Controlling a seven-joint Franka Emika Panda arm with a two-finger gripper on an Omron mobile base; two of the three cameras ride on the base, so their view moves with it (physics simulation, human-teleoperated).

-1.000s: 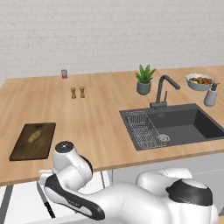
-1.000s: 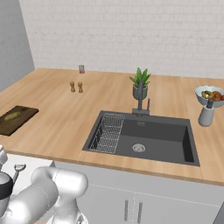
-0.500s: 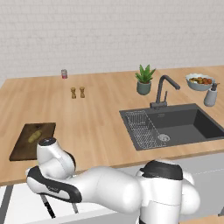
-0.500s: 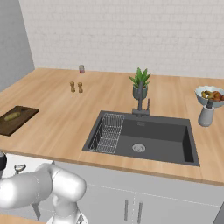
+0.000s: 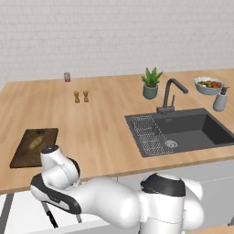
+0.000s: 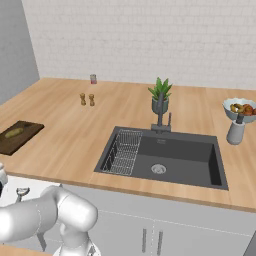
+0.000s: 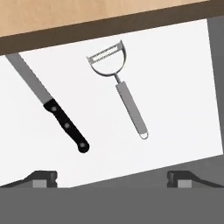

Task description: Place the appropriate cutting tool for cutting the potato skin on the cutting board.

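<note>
The peeler [image 7: 119,85] lies on a white drawer floor [image 7: 175,87] below the counter's front edge, its forked head toward the counter and its slim handle pointing back at me. My gripper [image 7: 113,181] hovers above it, open, with the fingertips [image 7: 41,178] spread wide and nothing between them. The peeler's head [image 6: 22,192] also peeks out beside my arm in the right base view. On the counter's left end lies the dark cutting board [image 5: 34,147], with the potato [image 5: 36,142] on it; both show again as the board [image 6: 20,136] and potato [image 6: 13,133].
A long knife [image 7: 48,105] with a black handle lies left of the peeler, apart from it. The counter's edge [image 7: 87,26] overhangs the drawer. Farther off stand two shakers [image 5: 81,96], a sink [image 5: 183,130], a plant [image 5: 151,84] and a fruit bowl [image 5: 208,85].
My arm has moved farther left, its wrist still overlapping the counter's front edge in view. The board, the potato and the counter items have not moved.
</note>
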